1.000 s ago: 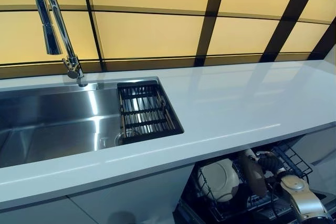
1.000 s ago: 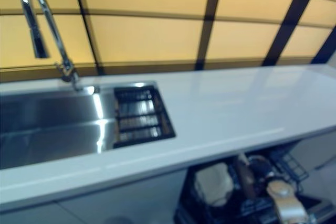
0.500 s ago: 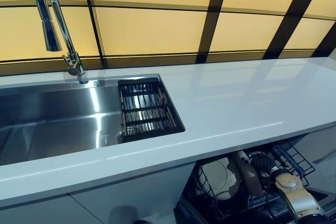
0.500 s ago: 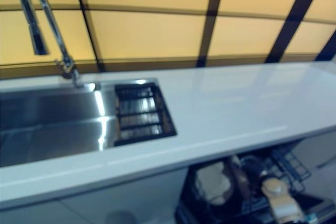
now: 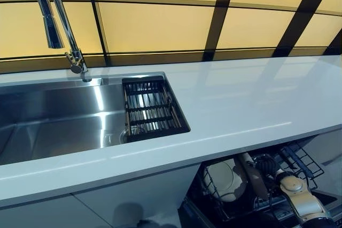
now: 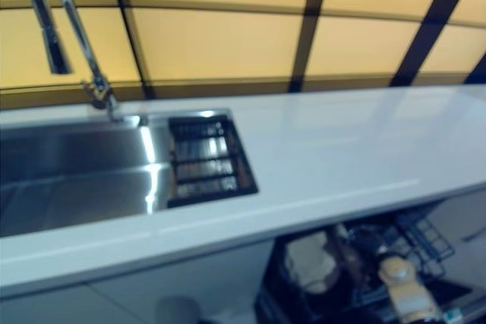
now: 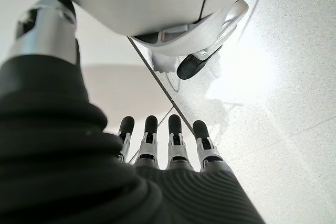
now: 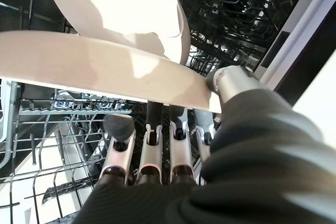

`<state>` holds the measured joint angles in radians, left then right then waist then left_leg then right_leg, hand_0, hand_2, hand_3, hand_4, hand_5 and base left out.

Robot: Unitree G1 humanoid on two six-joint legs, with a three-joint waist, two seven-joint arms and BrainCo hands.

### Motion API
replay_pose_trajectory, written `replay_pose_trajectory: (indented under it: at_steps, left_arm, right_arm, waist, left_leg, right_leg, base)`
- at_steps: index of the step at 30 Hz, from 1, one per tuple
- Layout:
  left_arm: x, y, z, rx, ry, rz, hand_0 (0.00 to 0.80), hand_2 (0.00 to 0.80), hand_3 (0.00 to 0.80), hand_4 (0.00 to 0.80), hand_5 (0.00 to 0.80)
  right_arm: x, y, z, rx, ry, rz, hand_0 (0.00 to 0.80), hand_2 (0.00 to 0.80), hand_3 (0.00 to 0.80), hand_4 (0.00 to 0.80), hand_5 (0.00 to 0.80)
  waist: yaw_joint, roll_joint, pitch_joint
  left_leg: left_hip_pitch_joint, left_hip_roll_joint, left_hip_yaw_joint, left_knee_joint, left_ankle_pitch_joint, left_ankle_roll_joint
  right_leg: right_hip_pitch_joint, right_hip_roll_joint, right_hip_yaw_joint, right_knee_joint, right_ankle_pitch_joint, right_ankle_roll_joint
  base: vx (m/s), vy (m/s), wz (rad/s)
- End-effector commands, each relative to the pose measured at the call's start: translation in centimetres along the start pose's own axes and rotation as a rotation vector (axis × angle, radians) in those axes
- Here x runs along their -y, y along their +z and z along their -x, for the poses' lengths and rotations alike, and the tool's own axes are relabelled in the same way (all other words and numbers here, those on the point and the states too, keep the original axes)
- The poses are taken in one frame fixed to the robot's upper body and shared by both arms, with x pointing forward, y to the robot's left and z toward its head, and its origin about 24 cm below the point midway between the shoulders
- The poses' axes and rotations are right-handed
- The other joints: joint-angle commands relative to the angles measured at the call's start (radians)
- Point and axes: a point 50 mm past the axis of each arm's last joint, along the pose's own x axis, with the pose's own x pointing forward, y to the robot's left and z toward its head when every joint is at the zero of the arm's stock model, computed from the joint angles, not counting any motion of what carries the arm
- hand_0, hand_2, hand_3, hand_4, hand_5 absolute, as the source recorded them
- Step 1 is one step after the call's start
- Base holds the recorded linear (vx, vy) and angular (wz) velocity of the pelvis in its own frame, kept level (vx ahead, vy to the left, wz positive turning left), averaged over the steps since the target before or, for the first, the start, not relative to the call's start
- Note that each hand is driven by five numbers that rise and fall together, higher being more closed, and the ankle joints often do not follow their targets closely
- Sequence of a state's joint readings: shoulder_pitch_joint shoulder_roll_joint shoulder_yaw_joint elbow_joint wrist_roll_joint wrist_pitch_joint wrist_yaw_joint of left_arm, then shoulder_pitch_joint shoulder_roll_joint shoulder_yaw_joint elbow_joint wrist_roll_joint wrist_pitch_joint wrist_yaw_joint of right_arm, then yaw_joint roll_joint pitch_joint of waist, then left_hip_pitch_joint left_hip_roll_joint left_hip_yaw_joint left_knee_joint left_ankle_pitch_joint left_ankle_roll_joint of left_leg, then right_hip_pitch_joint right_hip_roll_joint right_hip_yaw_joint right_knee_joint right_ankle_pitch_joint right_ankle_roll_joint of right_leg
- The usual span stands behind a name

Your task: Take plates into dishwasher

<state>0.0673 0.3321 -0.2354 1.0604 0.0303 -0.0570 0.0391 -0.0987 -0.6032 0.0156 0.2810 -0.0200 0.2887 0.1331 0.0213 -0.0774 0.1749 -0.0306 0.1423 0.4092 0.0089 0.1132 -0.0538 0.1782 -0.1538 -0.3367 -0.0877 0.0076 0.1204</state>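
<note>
Below the counter the dishwasher's lower rack is pulled out. A white plate stands on edge in it. Just to its right, a second cream plate is pinched in my right hand, thumb on its rim and fingers beneath it, over the rack wires. From the head, this plate looks tilted among the tines with the right hand behind it. The standing plate rises just left of the held one. My left hand hangs over the floor, fingers straight, holding nothing.
A white countertop runs above the dishwasher. A steel sink lies at the left with a tall curved faucet and a dark wire drain basket in its right end. A yellow panelled wall stands behind.
The head view has shifted slightly. My right hand and the plate stay at about the same place in the rack.
</note>
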Motion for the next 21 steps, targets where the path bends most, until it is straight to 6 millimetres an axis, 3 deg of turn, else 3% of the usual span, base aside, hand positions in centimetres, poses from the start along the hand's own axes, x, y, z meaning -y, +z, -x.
replay_pose_trajectory:
  at_steps: [1, 9, 16, 21]
  left_arm:
    - [-0.2, 1.3, -0.2, 0.056, -0.001, -0.053, 0.000, 0.000, 0.000, 0.000, 0.000]
    - [-0.1, 0.9, -0.2, 0.043, -0.001, -0.052, 0.000, 0.000, 0.000, 0.000, 0.000]
    - [-0.1, 0.9, -0.3, 0.042, -0.006, -0.059, 0.000, 0.000, 0.000, 0.000, 0.000]
    - [-0.3, 0.6, -0.2, 0.037, -0.001, -0.065, 0.000, 0.000, 0.000, 0.000, 0.000]
  right_arm:
    - [3.6, 2.4, 0.1, 0.091, -0.118, 0.082, 0.800, 0.800, 0.800, 0.800, 0.800]
    - [4.3, 0.1, 0.1, -0.008, -0.145, 0.069, 0.800, 0.800, 0.800, 0.800, 0.800]
    - [4.5, -0.6, -0.5, -0.048, -0.133, 0.087, 0.800, 0.800, 0.800, 0.800, 0.800]
    - [4.7, -2.6, -0.6, -0.147, -0.144, 0.031, 0.800, 0.800, 0.800, 0.800, 0.800]
  waist:
    - [0.043, 0.035, -0.033]
    - [0.051, 0.035, -0.042]
    - [0.064, 0.039, -0.045]
    - [0.076, 0.046, -0.051]
  left_leg:
    - [-0.046, 0.117, -0.056, -0.043, 0.104, -0.106]
    - [-0.035, 0.121, -0.050, -0.043, 0.101, -0.107]
    - [-0.032, 0.119, -0.058, -0.043, 0.099, -0.107]
    - [-0.030, 0.120, -0.059, -0.047, 0.098, -0.103]
  right_leg:
    - [0.049, 0.055, 0.000, 0.004, -0.013, -0.043]
    - [0.067, 0.053, -0.008, 0.005, -0.021, -0.044]
    - [0.080, 0.052, -0.012, 0.008, -0.029, -0.046]
    - [0.096, 0.045, -0.026, 0.027, -0.048, -0.048]
  base:
    - [0.000, 0.000, 0.00]
    - [0.000, 0.000, 0.00]
    - [0.002, -0.001, 0.01]
    - [0.032, -0.014, 0.05]
